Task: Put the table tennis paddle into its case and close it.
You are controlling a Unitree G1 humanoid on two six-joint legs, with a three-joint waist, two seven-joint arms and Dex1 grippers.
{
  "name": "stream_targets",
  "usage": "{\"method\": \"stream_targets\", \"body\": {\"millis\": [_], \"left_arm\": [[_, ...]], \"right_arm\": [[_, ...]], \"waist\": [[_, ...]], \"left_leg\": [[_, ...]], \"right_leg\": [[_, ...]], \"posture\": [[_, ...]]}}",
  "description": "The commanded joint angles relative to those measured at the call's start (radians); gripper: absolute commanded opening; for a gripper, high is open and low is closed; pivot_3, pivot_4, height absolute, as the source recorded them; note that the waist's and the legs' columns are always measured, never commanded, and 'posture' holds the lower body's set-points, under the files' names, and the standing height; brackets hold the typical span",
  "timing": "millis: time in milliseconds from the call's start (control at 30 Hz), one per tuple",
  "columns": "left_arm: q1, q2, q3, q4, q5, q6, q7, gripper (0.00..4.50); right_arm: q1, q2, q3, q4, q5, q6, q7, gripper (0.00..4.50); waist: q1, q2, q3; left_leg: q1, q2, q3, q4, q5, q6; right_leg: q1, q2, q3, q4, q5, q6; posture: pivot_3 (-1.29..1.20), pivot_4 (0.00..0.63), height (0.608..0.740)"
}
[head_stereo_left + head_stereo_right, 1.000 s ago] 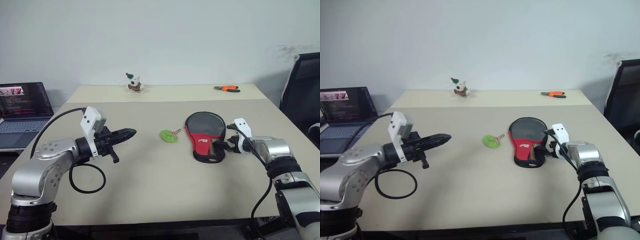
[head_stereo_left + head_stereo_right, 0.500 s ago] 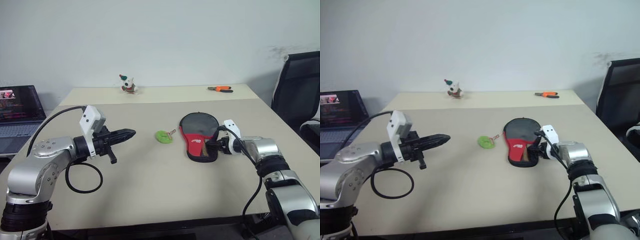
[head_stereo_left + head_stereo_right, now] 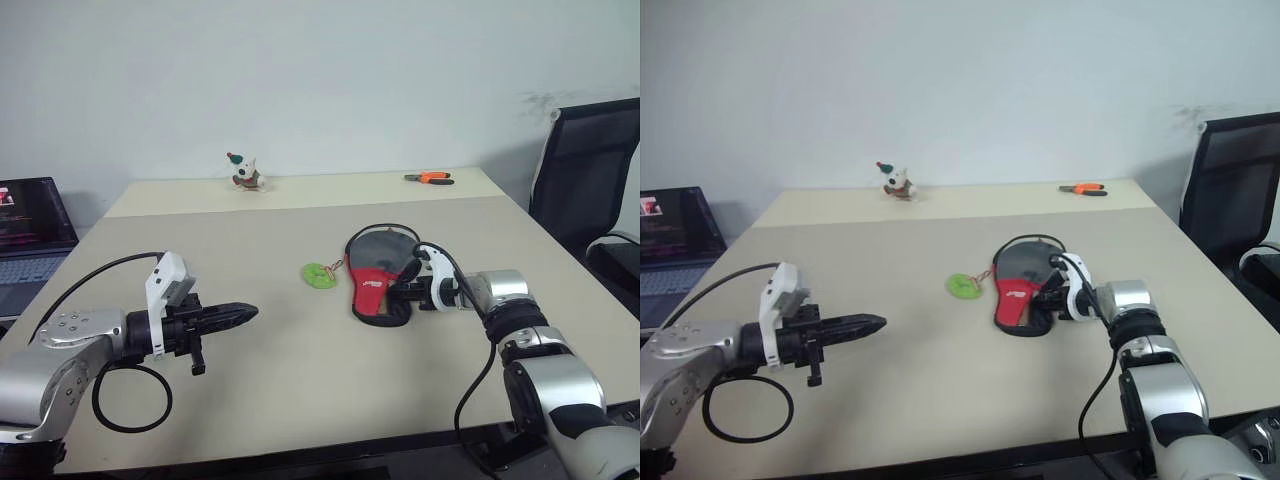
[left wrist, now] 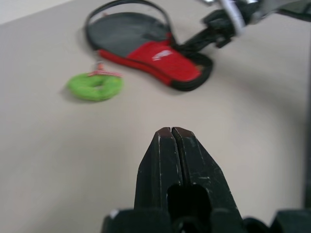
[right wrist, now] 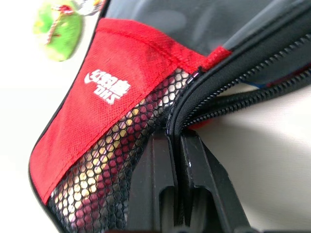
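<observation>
Right gripper (image 3: 1044, 296): jaws are pinching together on the zipper rim of the case (image 3: 1021, 285), at the narrow handle end; the right wrist view is showing the black rim gripped between the two fingers (image 5: 155, 174), beside the mesh pocket (image 5: 116, 160).
Left gripper (image 3: 243, 314): jaws are pressing together on nothing, hovering over bare worktop (image 3: 300, 390), well apart from the case, tips pointing toward 3 o'clock.
Case: lying flat on the worktop, red panel (image 4: 160, 56) with white lettering facing up, round end toward 12 o'clock.
Table tennis paddle: sitting inside the case.
Green ring tag (image 3: 320, 275): lying just beside the case, at its 9 o'clock.
Far edge, 12 o'clock: small toy figure (image 3: 243, 172) and orange-handled pliers (image 3: 429, 177) are resting well apart.
</observation>
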Motion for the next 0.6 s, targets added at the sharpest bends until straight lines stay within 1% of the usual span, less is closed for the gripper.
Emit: {"method": "stream_targets", "body": {"millis": [33, 67, 167, 300, 400, 467, 500, 600], "left_arm": [[0.033, 0.029, 0.045, -0.081, -0.059, 0.011, -0.037, 0.0], [0.039, 0.031, 0.048, -0.087, -0.064, 0.011, -0.037, 0.0], [0.091, 0.037, 0.076, -0.126, -0.096, 0.017, -0.052, 0.0], [0.134, 0.045, 0.092, -0.149, -0.116, 0.022, -0.051, 0.0], [0.185, 0.054, 0.104, -0.193, -0.14, 0.033, -0.062, 0.0], [0.219, 0.063, 0.119, -0.216, -0.15, 0.039, -0.07, 0.0], [0.229, 0.07, 0.124, -0.219, -0.15, 0.038, -0.076, 0.0], [0.209, 0.086, 0.115, -0.196, -0.146, 0.031, -0.074, 0.0]], "right_arm": [[0.016, 0.062, 0.007, -0.139, 0.071, 0.111, 0.037, 0.02], [0.026, 0.066, 0.008, -0.168, 0.077, 0.131, 0.034, 0.02], [0.108, 0.087, 0.025, -0.379, 0.129, 0.269, 0.018, 0.02], [0.204, 0.095, 0.019, -0.586, 0.18, 0.395, -0.03, 0.02], [0.31, 0.087, 0.004, -0.777, 0.224, 0.523, -0.074, 0.02], [0.41, 0.076, -0.022, -0.965, 0.268, 0.655, -0.098, 0.02], [0.442, 0.078, -0.036, -1.027, 0.283, 0.701, -0.111, 0.02], [0.52, 0.064, -0.066, -1.125, 0.338, 0.736, -0.147, 0.02]], "waist": [[-0.001, 0.0, 0.0], [0.0, 0.0, 0.0], [0.004, 0.0, 0.0], [0.015, 0.001, 0.0], [0.023, 0.001, 0.0], [0.032, 0.001, 0.0], [0.036, 0.001, 0.001], [0.04, 0.001, 0.001]], "left_leg": [[0.0, 0.0, 0.0, 0.0, 0.0, 0.0], [0.0, 0.0, 0.0, 0.0, 0.0, 0.0], [-0.001, 0.0, -0.002, -0.001, 0.0, 0.0], [-0.003, 0.001, -0.002, -0.001, 0.0, 0.0], [-0.003, 0.0, -0.002, -0.001, 0.0, 0.0], [-0.004, 0.0, -0.002, -0.001, 0.0, 0.0], [-0.003, 0.0, -0.003, -0.001, -0.001, 0.001], [-0.004, -0.001, -0.003, -0.002, -0.001, 0.001]], "right_leg": [[0.0, 0.0, 0.0, 0.0, 0.0, 0.0], [0.0, 0.0, 0.0, 0.0, 0.0, 0.0], [-0.001, 0.0, -0.002, 0.0, 0.0, -0.001], [-0.002, -0.002, -0.002, -0.001, -0.001, 0.0], [-0.002, -0.003, -0.002, -0.001, -0.001, 0.0], [-0.002, -0.002, -0.002, -0.001, -0.001, 0.0], [-0.002, -0.002, -0.002, -0.002, -0.002, 0.0], [-0.003, -0.002, -0.003, -0.001, -0.002, 0.0]], "posture": [[0.0, 0.15, 0.74], [0.0, 0.15, 0.74], [0.0, 0.15, 0.74], [0.0, 0.15, 0.74], [0.0, 0.15, 0.74], [0.0, 0.15, 0.74], [0.0, 0.15, 0.74], [0.0, 0.15, 0.74]]}}
